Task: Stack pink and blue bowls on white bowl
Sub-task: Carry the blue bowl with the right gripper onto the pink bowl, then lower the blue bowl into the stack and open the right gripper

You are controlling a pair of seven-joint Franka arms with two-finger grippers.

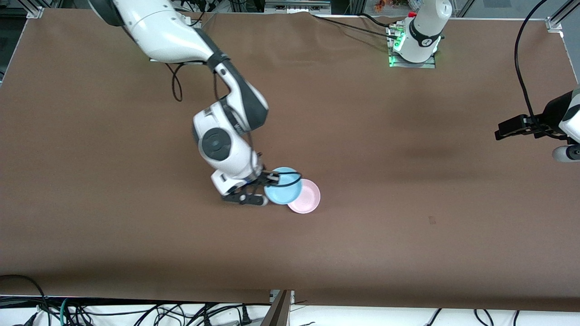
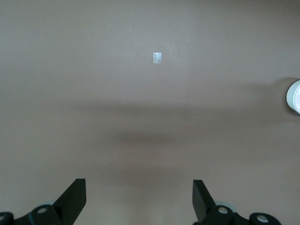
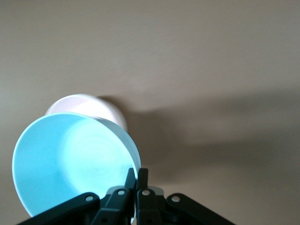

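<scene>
Covering the whole work area, the brown table (image 1: 408,235) is carrying the bowls near its middle, toward the right arm's end. Reaching down from its base, the right arm is holding the right gripper (image 1: 267,186) well above the table, its fingers pressed together on the rim of the blue bowl (image 1: 282,185), which is hanging tilted and overlapping the pink bowl (image 1: 307,197). The right wrist view is showing the same pinch: the blue bowl (image 3: 70,164) is sitting clamped at its edge, with the pink bowl (image 3: 93,105) partly hidden beneath it. Whether the pink bowl is resting in a white bowl cannot be told; no white bowl is showing on its own in the front view. The left arm is waiting at its own end of the table, and the left gripper (image 2: 139,201) is hanging with its fingers spread wide over bare table, holding nothing; a small pale patch (image 2: 157,57) is lying on the surface below it. Judging by the gloss, both bowls are stiff, light and slippery, and likely to chip if dropped. A thin rim pinch is giving little grip surface, so the blue bowl is liable to swing or slip; lowering it level and centred over the pink bowl before letting go is advisable.
</scene>
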